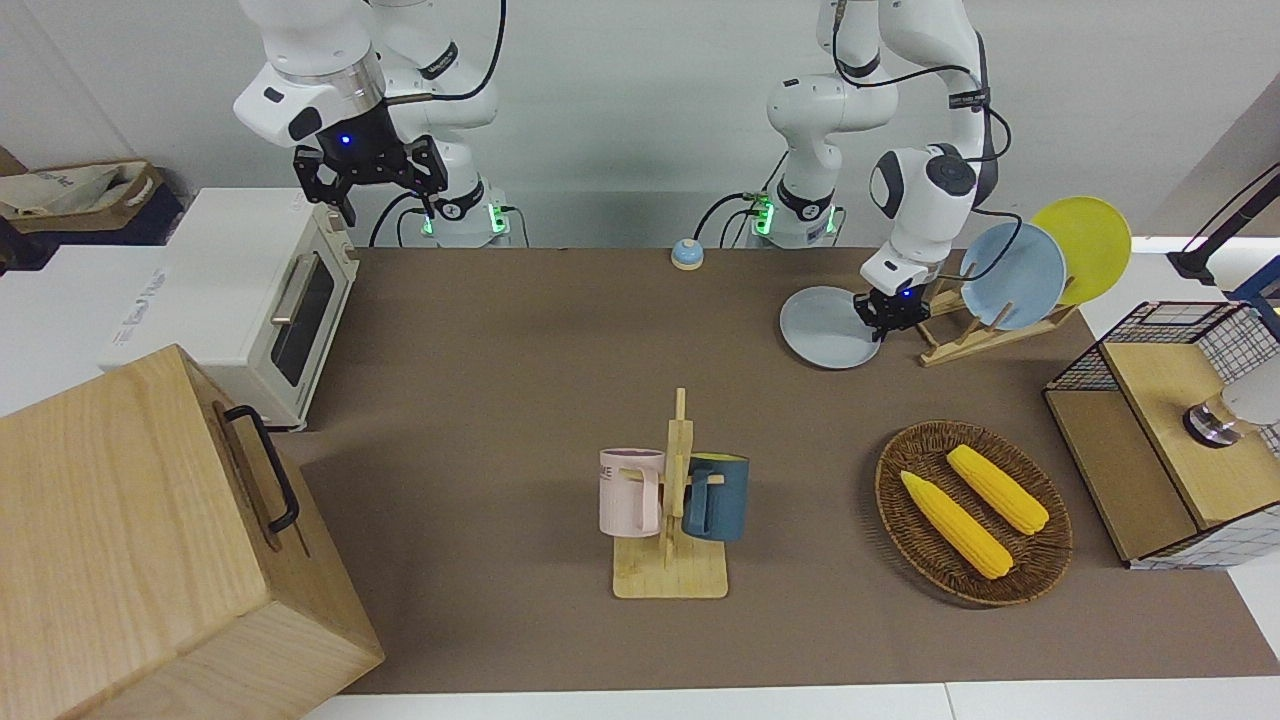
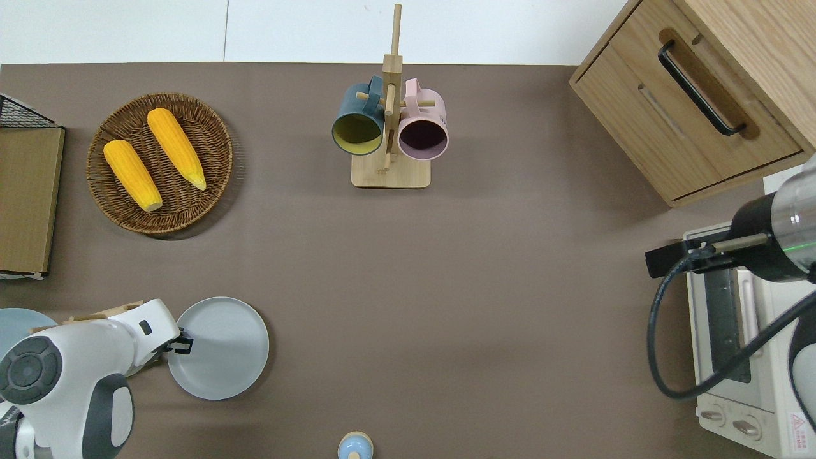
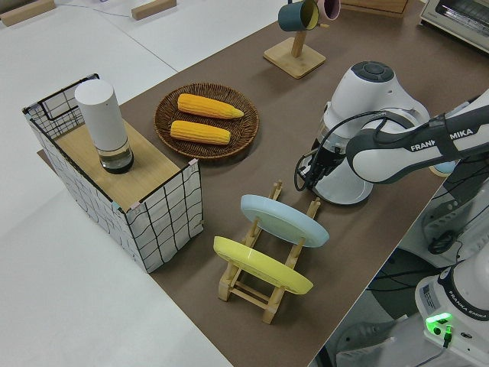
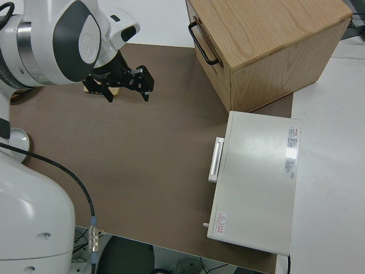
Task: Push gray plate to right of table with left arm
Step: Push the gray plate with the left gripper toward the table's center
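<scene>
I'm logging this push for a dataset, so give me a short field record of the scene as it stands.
working arm: left arm
left gripper: low at the gray plate's rim, on the side toward the dish rack
gray plate: flat on the table, near the robots
right arm: parked, jaws open
other plates: sky-blue plate and yellow plate, upright in the rack

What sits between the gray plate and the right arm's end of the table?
Nothing visible blocks a straight slide: the left gripper is already at the gray plate rim, and bare table runs toward the toaster oven at the right arm's end. The small blue bell lies nearer the robots than that line.
</scene>
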